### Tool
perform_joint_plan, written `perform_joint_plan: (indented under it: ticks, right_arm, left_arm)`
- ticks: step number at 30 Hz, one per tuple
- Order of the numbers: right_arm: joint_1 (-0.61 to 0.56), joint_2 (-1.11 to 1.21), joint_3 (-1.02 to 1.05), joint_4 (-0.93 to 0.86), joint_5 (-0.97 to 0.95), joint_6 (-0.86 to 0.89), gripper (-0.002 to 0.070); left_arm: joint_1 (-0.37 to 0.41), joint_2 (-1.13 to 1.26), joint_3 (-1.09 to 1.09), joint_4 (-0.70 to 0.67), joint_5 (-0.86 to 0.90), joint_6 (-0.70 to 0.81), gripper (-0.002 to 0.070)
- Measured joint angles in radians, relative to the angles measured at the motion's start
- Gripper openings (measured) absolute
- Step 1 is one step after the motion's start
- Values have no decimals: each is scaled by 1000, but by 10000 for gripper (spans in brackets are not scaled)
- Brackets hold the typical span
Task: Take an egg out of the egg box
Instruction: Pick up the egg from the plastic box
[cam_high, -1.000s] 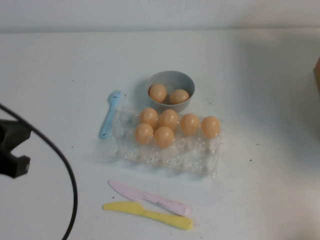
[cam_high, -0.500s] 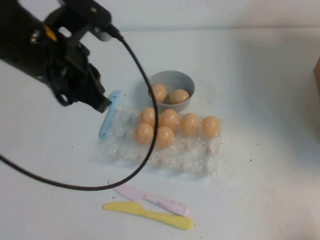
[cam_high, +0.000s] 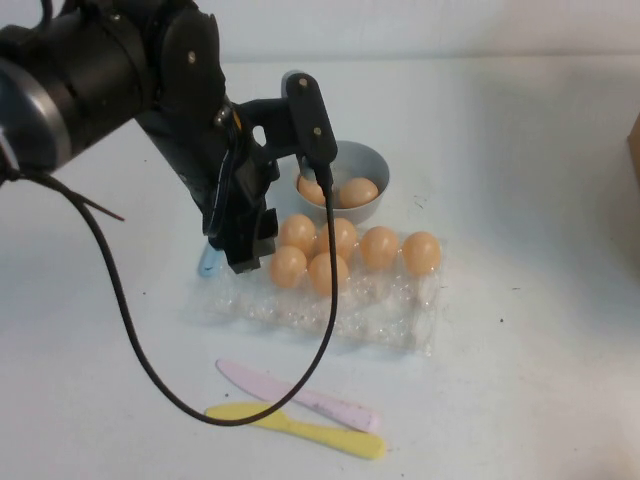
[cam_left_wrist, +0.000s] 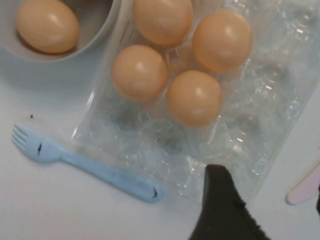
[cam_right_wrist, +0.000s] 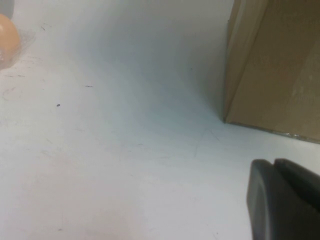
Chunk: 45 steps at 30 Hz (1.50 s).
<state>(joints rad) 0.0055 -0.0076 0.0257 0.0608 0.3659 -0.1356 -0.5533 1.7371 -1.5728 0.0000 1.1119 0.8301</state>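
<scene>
The clear plastic egg box (cam_high: 340, 318) lies mid-table with six tan eggs, the nearest-left one (cam_high: 288, 267) below my left gripper (cam_high: 246, 252). That gripper hangs well above the box's left end, open and empty. In the left wrist view one dark fingertip (cam_left_wrist: 218, 197) shows over the box's edge (cam_left_wrist: 260, 125), and four eggs lie ahead, the closest (cam_left_wrist: 194, 98) a short way off. Two more eggs lie in the grey bowl (cam_high: 372, 163). My right gripper (cam_right_wrist: 274, 172) is shut and empty, low over bare table; it is out of the high view.
A blue fork (cam_high: 207, 264) lies left of the box, partly under my left arm; it also shows in the left wrist view (cam_left_wrist: 95, 167). A pink knife (cam_high: 300, 396) and a yellow knife (cam_high: 300, 430) lie in front. A cardboard box (cam_right_wrist: 280, 65) stands by the right gripper.
My left arm has swung in from the left edge and come down over the left end of the egg box. The eggs and the box have not moved.
</scene>
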Motion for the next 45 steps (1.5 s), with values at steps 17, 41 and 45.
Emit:
perform_joint_plan:
  ticks: [17, 41, 45]
  right_arm:
    - [0, 0, 0, 0, 0, 0, -17]
    - [0, 0, 0, 0, 0, 0, -17]
    - [0, 0, 0, 0, 0, 0, -17]
  left_arm:
    - [0, 129, 0, -46, -119, 297, 395]
    - [32, 229, -2, -69, -181, 508, 395]
    - [34, 243, -2, -79, -206, 526, 395]
